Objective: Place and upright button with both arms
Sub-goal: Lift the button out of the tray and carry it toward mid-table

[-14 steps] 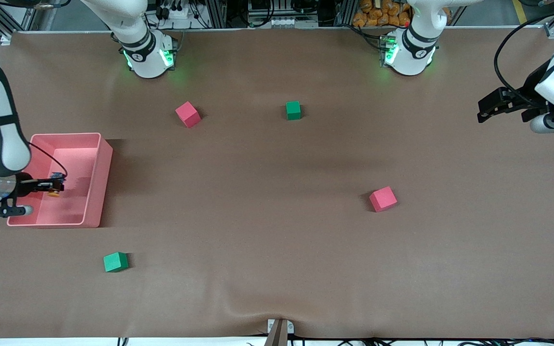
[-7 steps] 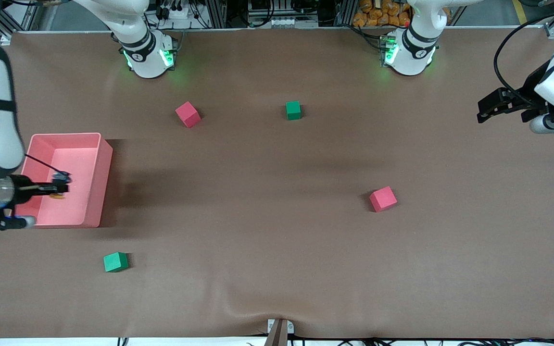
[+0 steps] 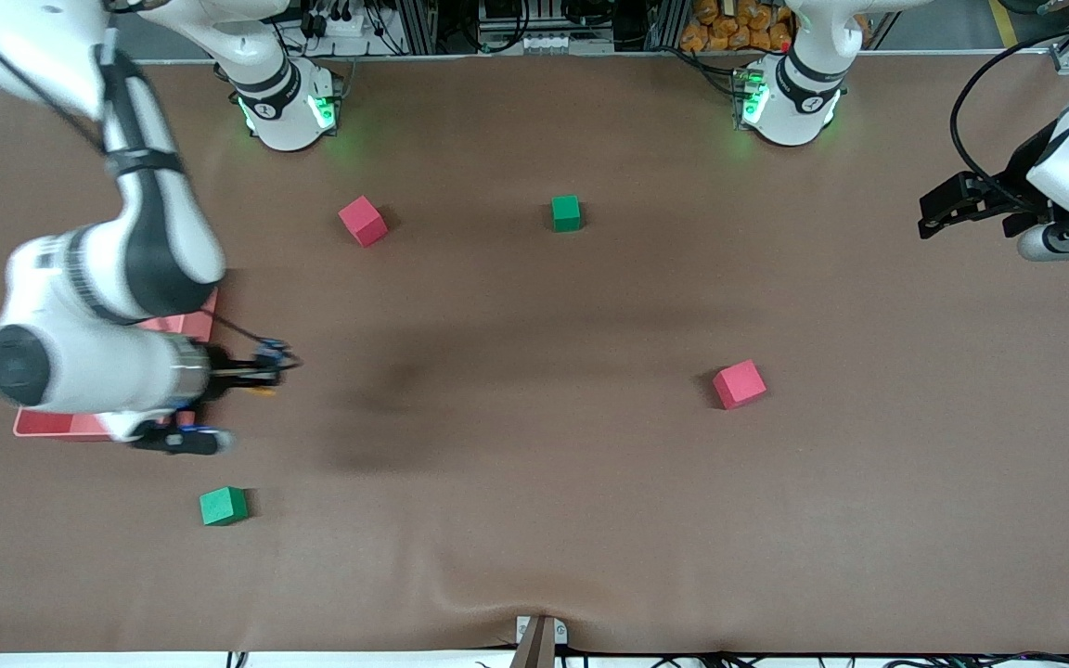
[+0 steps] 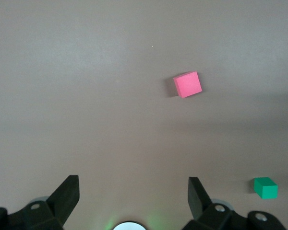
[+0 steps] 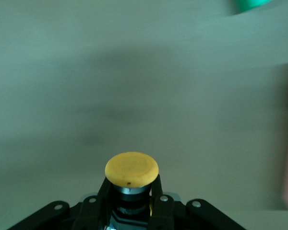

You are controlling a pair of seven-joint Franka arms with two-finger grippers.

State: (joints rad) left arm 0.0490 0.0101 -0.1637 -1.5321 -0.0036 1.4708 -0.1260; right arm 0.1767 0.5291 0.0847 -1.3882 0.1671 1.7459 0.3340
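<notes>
My right gripper (image 3: 267,371) is shut on the button (image 3: 263,390), held over the brown table just past the pink bin's rim (image 3: 184,323) toward the table's middle. In the right wrist view the button's round orange cap (image 5: 131,168) sits between the two black fingers (image 5: 103,193), which clamp its dark body. My left gripper (image 3: 930,215) waits in the air at the left arm's end of the table. In the left wrist view its fingers (image 4: 65,196) stand wide apart with nothing between them.
A pink bin is mostly hidden under the right arm. A green cube (image 3: 223,506) lies nearer the front camera than the right gripper. A red cube (image 3: 363,220) and a green cube (image 3: 566,212) lie near the bases. Another red cube (image 3: 739,383) lies toward the left arm's end.
My right gripper has lifted the button out of the pink bin and swung it toward the table's middle. The left arm has barely moved.
</notes>
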